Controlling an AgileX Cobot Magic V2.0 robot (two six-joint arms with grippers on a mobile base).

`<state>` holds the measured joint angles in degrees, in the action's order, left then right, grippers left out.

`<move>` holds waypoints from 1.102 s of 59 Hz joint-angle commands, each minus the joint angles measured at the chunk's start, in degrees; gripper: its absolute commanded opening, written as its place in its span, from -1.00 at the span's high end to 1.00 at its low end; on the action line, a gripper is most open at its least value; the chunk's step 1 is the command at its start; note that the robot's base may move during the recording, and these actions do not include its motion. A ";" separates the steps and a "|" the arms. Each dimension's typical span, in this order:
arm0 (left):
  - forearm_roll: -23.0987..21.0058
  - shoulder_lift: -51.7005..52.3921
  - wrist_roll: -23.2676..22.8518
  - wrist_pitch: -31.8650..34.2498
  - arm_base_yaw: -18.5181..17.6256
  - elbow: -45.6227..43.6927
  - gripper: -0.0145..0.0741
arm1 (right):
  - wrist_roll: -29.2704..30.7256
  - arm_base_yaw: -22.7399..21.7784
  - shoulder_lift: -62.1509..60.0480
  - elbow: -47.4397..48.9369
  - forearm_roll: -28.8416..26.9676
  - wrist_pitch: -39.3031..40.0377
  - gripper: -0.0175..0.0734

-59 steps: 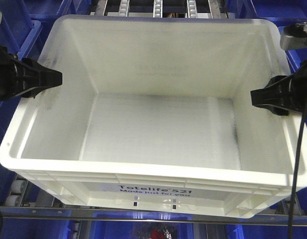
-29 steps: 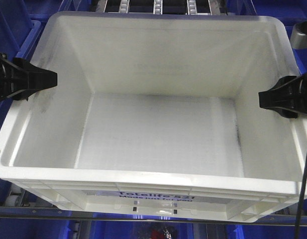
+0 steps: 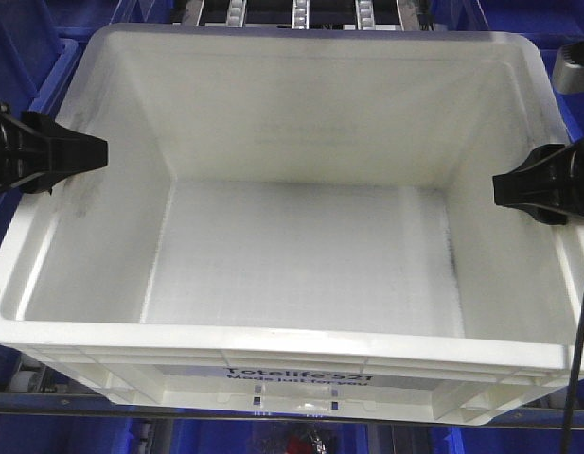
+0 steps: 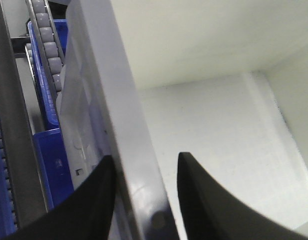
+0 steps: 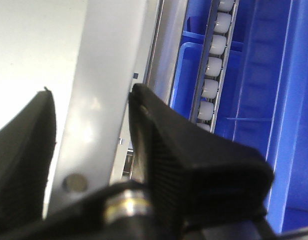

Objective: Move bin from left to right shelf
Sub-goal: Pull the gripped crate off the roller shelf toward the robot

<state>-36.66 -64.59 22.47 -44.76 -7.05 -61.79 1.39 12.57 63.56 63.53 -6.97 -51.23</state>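
Observation:
The white bin [image 3: 301, 246] fills the front view, empty, with black print on its near side. My left gripper [image 3: 95, 151] is on the bin's left rim and my right gripper [image 3: 500, 186] on its right rim. In the left wrist view the left gripper [image 4: 144, 167] straddles the rim [image 4: 129, 125], one finger outside the wall and one inside. In the right wrist view the right gripper [image 5: 91, 107] clamps the other rim [image 5: 101, 75] the same way. Roller rails [image 3: 296, 11] show behind the bin. I cannot tell whether they belong to the right shelf.
Dark blue totes [image 3: 26, 38] flank the bin on both sides and sit below it. A white roller rail [image 5: 213, 65] runs close beside the right wall, and a grey one [image 4: 46, 40] beside the left wall. A grey metal bar [image 3: 83, 402] crosses under the bin's near edge.
Since a second ago the bin has come nearer the camera with both grippers on its rims. It now looks larger, and the grippers sit further apart in view. Little moved in the last half second.

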 commanded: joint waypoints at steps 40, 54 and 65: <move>-6.75 2.20 2.78 -0.13 -1.04 -2.28 0.69 | -0.13 -0.03 -1.24 2.62 -1.32 7.98 0.63; -6.75 2.20 2.78 -0.30 -1.04 -2.28 0.69 | -0.13 -0.03 -1.24 2.62 -1.32 7.92 0.63; -6.75 2.20 2.78 -0.30 -1.04 -2.28 0.69 | -0.13 -0.03 -1.24 2.62 -1.32 7.92 0.63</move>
<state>-36.59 -64.59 22.40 -45.32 -7.05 -61.79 1.41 12.57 63.56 63.53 -6.91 -51.23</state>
